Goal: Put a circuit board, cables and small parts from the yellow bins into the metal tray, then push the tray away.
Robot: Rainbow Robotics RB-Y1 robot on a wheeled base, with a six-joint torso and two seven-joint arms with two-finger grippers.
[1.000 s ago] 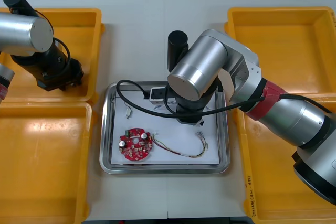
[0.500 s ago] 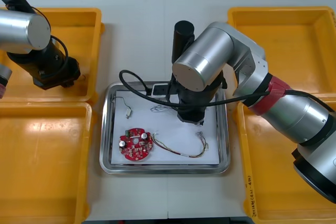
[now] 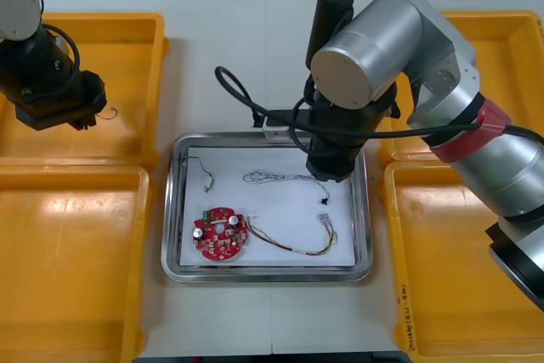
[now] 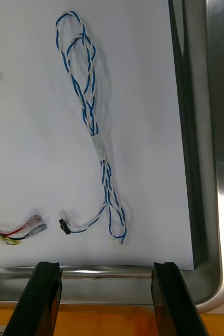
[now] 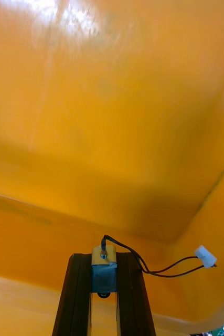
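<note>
A: What has moved?

B: Since a second ago our right arm has drawn back toward the far side. The twisted blue and white cable (image 3: 280,178) now lies uncovered on the white liner of the shiny metal tray (image 3: 172,210).

A: And the right hand (image 4: 106,273)?

B: We see its black fingers apart and empty over the tray's right rim, near the cable's end.

A: The left?

B: Our left hand (image 5: 104,260) has lifted up over the far left yellow plastic bin (image 3: 127,65). It is clamped on a small yellow-topped metal part (image 5: 104,273) trailing a thin black cable (image 5: 146,271). The round red circuit board (image 3: 219,234) lies near-left in the tray.
</note>
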